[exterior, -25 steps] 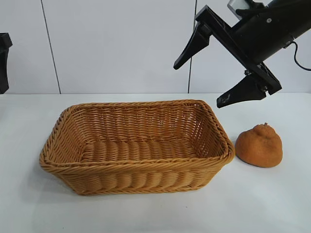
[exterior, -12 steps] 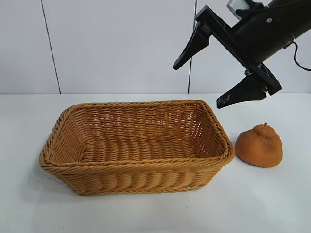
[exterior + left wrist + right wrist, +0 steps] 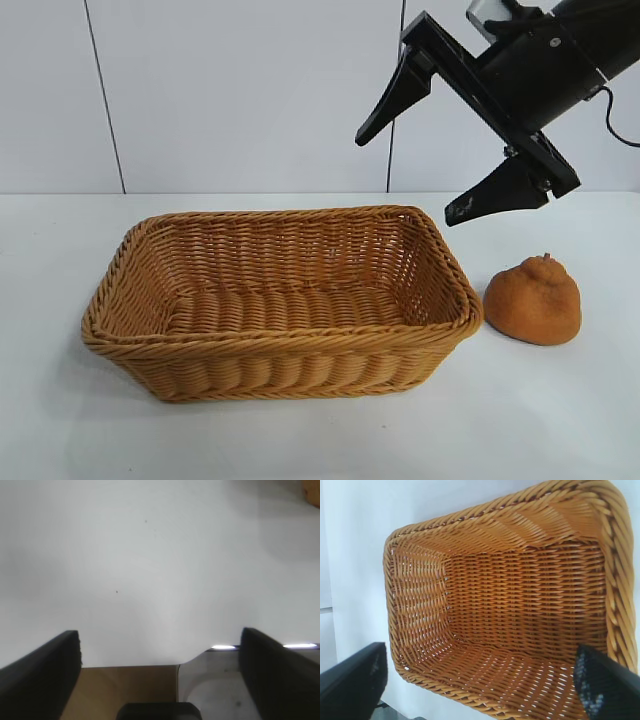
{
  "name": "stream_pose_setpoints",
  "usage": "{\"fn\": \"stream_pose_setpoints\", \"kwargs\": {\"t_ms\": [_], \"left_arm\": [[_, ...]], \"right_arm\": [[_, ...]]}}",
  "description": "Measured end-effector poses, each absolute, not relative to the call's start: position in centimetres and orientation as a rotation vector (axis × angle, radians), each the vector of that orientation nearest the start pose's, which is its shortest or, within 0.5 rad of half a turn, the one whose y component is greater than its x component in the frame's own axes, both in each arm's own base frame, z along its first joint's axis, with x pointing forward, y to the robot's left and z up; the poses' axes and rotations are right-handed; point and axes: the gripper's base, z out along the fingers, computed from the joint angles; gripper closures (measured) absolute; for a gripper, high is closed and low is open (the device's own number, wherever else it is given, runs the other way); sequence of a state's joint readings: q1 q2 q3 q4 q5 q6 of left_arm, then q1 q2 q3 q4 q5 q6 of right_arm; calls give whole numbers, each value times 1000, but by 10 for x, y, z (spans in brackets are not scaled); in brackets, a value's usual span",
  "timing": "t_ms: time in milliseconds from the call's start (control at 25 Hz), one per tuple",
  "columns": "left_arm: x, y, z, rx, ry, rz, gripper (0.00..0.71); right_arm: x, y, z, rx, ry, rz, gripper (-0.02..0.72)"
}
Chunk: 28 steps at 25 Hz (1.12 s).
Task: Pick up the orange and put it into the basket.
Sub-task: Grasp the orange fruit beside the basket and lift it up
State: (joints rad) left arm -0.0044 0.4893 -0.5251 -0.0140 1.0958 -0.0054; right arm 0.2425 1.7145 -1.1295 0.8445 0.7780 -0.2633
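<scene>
Left gripper [image 3: 160, 672]: not seen in the exterior view; in its own wrist view the jaws stand wide apart with nothing between them, only bare table [image 3: 150, 555] in front.
Basket [image 3: 280, 300]: stands in the lower centre of the exterior frame, upright and with nothing inside; the right wrist view looks straight into it.
Right gripper [image 3: 410, 170]: in the upper right of the exterior frame, high in the air above the basket's right end, pointing down toward the left; jaws wide open and holding nothing.
Orange [image 3: 533, 299]: lies on the table at the lower right of the exterior frame, just beside the basket's right rim, stem knob on top. It is not yet picked up.
Risk one: the right gripper is aimed at the basket, not at the fruit, so a straight descent would probably hit the wicker.
Risk two: the fruit is round and lumpy; a grip off its middle may make it roll away or slip out.
Risk three: the orange is so close to the rim that one jaw could catch or push the basket.
</scene>
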Motion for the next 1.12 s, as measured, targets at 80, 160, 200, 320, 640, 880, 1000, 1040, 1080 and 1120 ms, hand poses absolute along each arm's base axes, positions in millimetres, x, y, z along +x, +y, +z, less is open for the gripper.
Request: {"fn": "stream_pose_setpoints", "kwargs": {"t_ms": [80,160,200,320,640,880,1000,1040,1080,1120], "left_arm": [[55,-3,271,-2,2460,-54,96],[44,-4,272,-2,2383,-69,96],[39,-5,273,-2,2345,-71,96],[25,-5,275,1,2250,-71,96],[-6,-4,278,7,2046,-70,96],[-6,-4,277,7,2042,-70,96],[-6,-4,277,2,2042,-74,96],[-6,-4,277,7,2042,-70,96],[-6,-4,277,7,2042,-70,96],[-6,-4,277,7,2042,-70,96]], "right_arm": [[324,130,229,34,2707,946,10],[325,131,232,14,2709,952,10],[326,131,236,-2,2706,958,10],[332,133,251,-61,2682,957,10],[342,120,276,-139,2755,654,10],[347,89,276,-108,2824,315,10],[353,63,274,-2,2832,290,10],[355,54,272,40,2833,294,10],[357,48,270,72,2837,305,10],[359,43,267,98,2844,320,10]]}}
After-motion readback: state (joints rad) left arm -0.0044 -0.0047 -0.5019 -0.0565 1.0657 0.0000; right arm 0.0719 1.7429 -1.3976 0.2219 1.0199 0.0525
